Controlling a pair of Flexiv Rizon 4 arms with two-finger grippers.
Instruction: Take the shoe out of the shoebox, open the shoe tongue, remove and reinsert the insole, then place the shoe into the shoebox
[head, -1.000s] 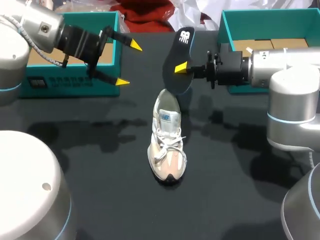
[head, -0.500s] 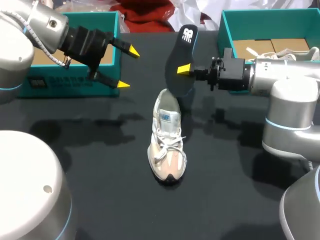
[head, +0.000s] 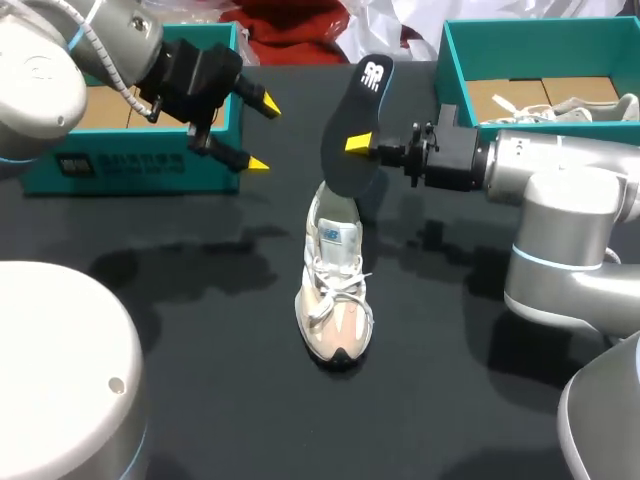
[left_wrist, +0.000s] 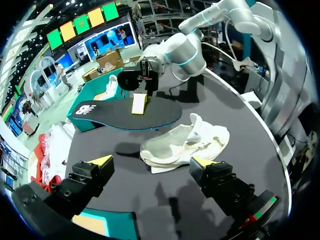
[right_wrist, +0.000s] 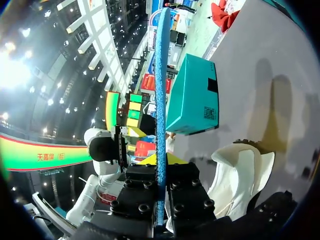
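Shoe (head: 335, 290) – pale, laced, standing on its sole near the middle of the black table (head: 200, 350). Its long axis runs from the far side to the near side, with the toe toward the near edge and the heel opening toward the far edge.

Insole (head: 358, 125) – black, held in the air above the heel end of the shoe. Its long axis is steep and slightly tilted. The end with the white mark is uppermost and the lower end hangs just over the heel opening; whether it touches the shoe cannot be told. In the right wrist view the insole (right_wrist: 160, 100) shows edge-on as a blue strip, with the shoe (right_wrist: 240, 175) below and beside it.

Right gripper (head: 362, 145) – comes in level from the right side and is clamped on the middle of the insole, one finger on each face.

Left gripper (head: 262, 133) – fingers spread and holding nothing, raised in front of the left shoebox (head: 140, 170) and well apart from the shoe. In the left wrist view the gripper (left_wrist: 151, 162) has the shoe (left_wrist: 185, 145) ahead of it and the insole (left_wrist: 127, 112) beyond.

Right shoebox (head: 450, 60) – teal, at the far right, with a second pale shoe (head: 585, 103) partly showing inside.
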